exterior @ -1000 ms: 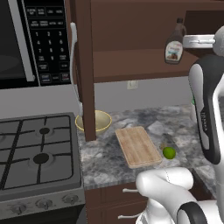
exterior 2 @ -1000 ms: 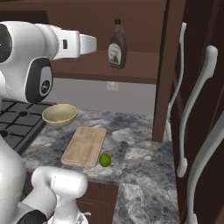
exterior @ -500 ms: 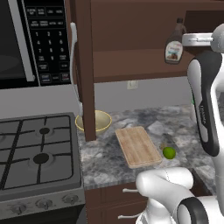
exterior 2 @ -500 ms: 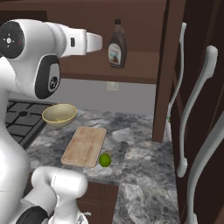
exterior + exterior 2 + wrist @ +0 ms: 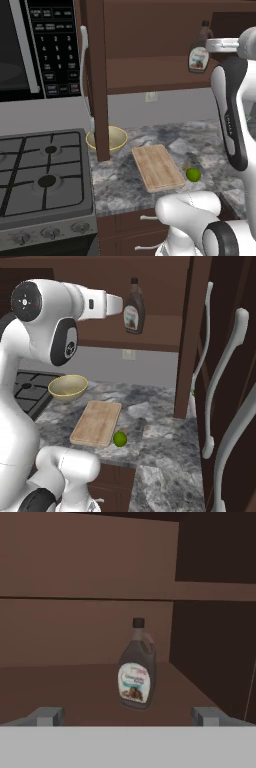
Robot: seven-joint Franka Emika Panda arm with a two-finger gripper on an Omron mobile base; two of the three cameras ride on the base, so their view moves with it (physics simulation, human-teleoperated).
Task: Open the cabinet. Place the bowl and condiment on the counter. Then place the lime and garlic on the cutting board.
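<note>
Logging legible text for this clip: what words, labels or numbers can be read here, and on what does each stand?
None can be read for certain.
Syrup bottle label: printed lines, too blurred to read.
Microwave keypad: rows of white button markings, too small to read.
Stove knobs, wall outlet, cutting board, bowl, lime: no text visible.

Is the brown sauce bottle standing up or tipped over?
Upright: the condiment bottle stands on its base on the cabinet shelf, cap on top.
</note>
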